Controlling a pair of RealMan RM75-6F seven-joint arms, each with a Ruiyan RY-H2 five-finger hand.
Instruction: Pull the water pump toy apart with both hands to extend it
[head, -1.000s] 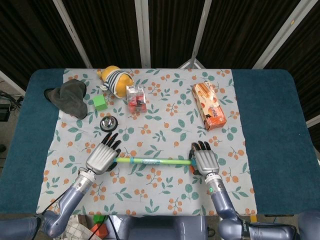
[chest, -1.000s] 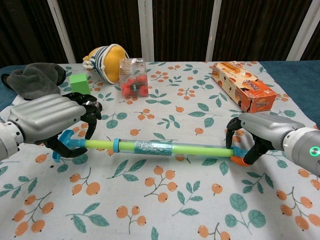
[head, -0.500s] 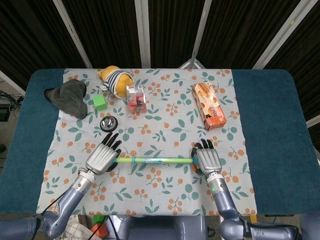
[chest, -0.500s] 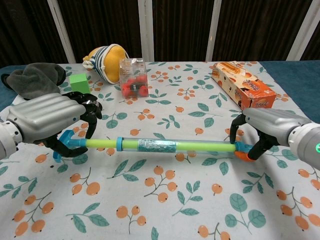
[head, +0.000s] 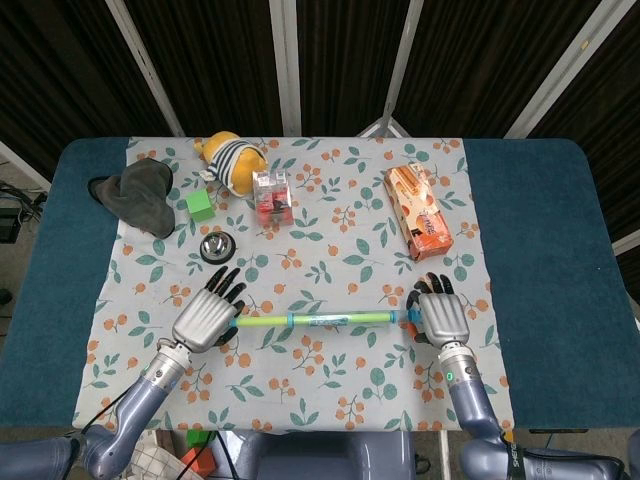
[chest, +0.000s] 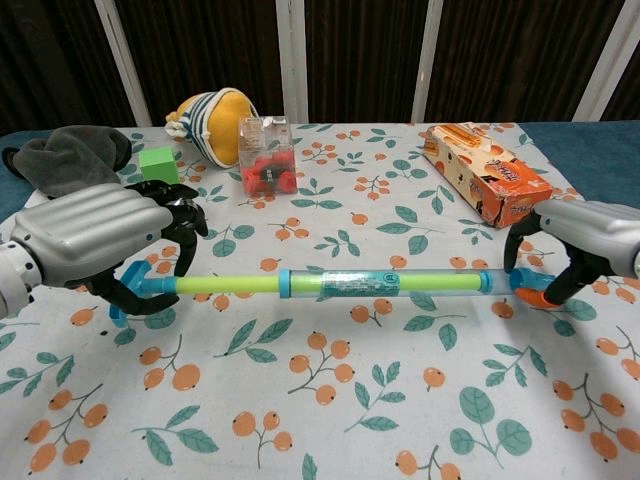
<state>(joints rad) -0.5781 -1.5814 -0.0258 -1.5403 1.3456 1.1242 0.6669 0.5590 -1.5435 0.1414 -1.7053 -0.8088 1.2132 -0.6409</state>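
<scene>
The water pump toy (chest: 345, 284) lies across the front of the table, a clear tube (head: 340, 319) with blue collars and a yellow-green rod (chest: 225, 286) drawn out to the left. My left hand (chest: 95, 235) grips the blue handle (chest: 132, 292) at the rod's left end; the same left hand (head: 205, 318) shows in the head view. My right hand (chest: 585, 240) grips the blue end (chest: 538, 294) of the tube; it appears in the head view too, as the right hand (head: 444, 318).
An orange snack box (head: 420, 212) stands behind the right hand. A call bell (head: 216, 246), green cube (head: 200, 205), clear box of red items (head: 271, 196), striped plush toy (head: 233, 160) and grey cloth (head: 138, 193) sit at the back left on the floral cloth (head: 330, 260).
My right hand has moved right with the tube's blue end. The tube slid right with it, so more yellow-green rod shows between the left handle and the blue collar. The left hand stayed put.
</scene>
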